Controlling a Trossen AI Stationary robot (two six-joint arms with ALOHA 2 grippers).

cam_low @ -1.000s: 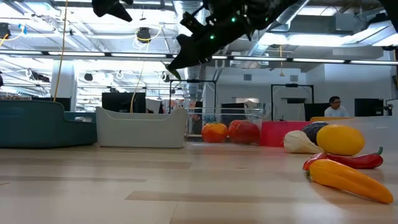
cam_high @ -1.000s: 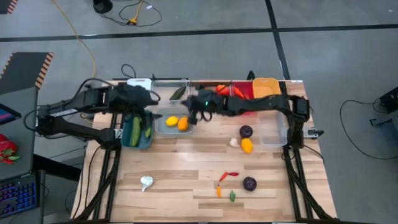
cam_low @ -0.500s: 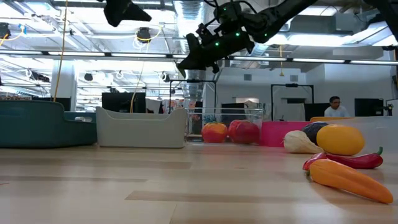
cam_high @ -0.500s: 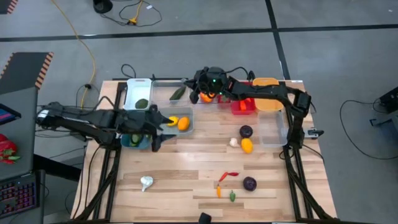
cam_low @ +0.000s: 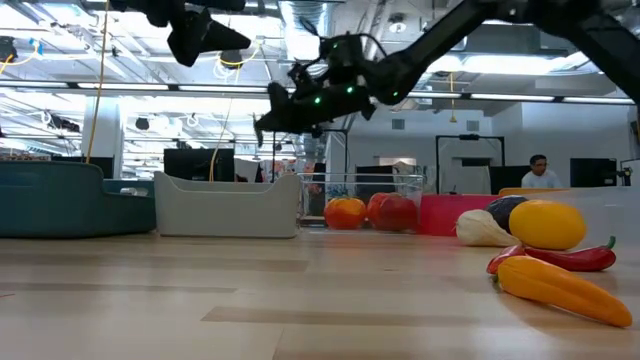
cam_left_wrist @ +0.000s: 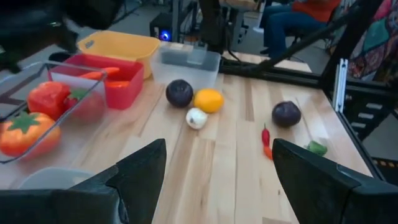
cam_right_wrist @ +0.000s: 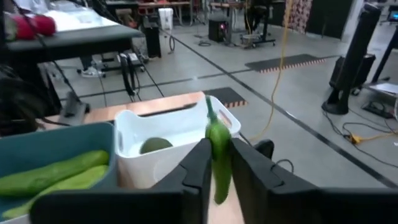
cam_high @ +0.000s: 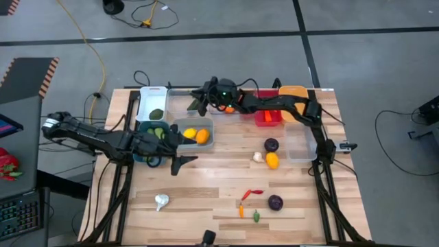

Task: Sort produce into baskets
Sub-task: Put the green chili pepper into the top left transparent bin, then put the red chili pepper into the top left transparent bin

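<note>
Over the back row of tubs, the right gripper [cam_right_wrist: 214,163] hangs with its fingers pinched close around a slim green pepper [cam_right_wrist: 217,149], which stands upright between them above the clear tub beside the white basket [cam_right_wrist: 180,134]. The left gripper [cam_left_wrist: 214,171] hovers near the grey-blue basket [cam_high: 206,140], jaws spread wide, holding nothing. Two cucumbers [cam_right_wrist: 59,171] lie in the teal basket [cam_right_wrist: 37,146].

the high view looks straight down on my whole table [cam_high: 206,185]. the low view sits at tabletop height, close to the yellow lemon [cam_low: 547,224], facing the room. my left wrist view looks across that lemon [cam_left_wrist: 208,100]; my right wrist view faces the white basket [cam_right_wrist: 168,140].
</note>
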